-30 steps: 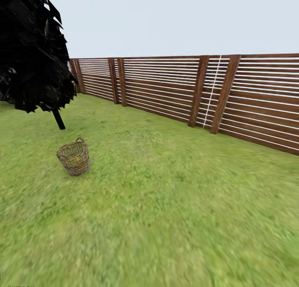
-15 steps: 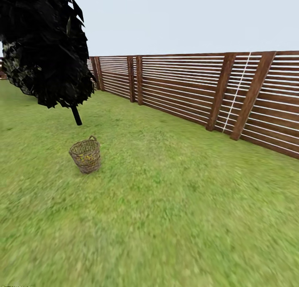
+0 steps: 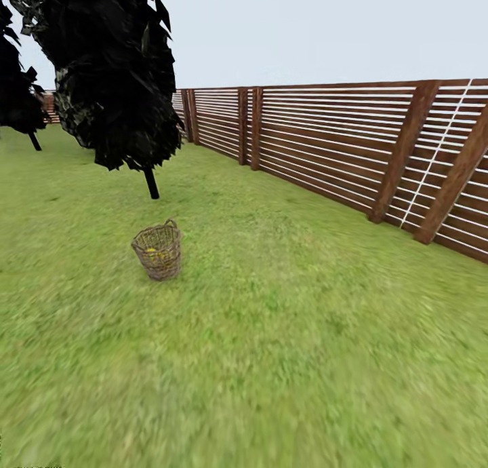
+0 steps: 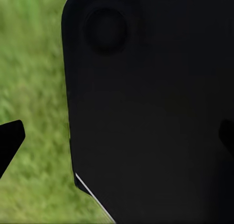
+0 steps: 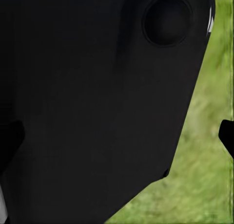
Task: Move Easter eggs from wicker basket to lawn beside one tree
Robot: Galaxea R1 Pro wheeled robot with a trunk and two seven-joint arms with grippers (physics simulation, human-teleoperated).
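While the small round brown woven wicker basket (image 3: 158,251) sits upright on the mottled green lawn (image 3: 285,359) near a dark-leaved tree (image 3: 112,68), yellow bits inside, I can't tell either gripper's opening.

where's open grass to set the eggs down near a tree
Bare lawn lies between the wicker basket and the dark tree's trunk, and widely between basket and fence. Nothing looks crowded.
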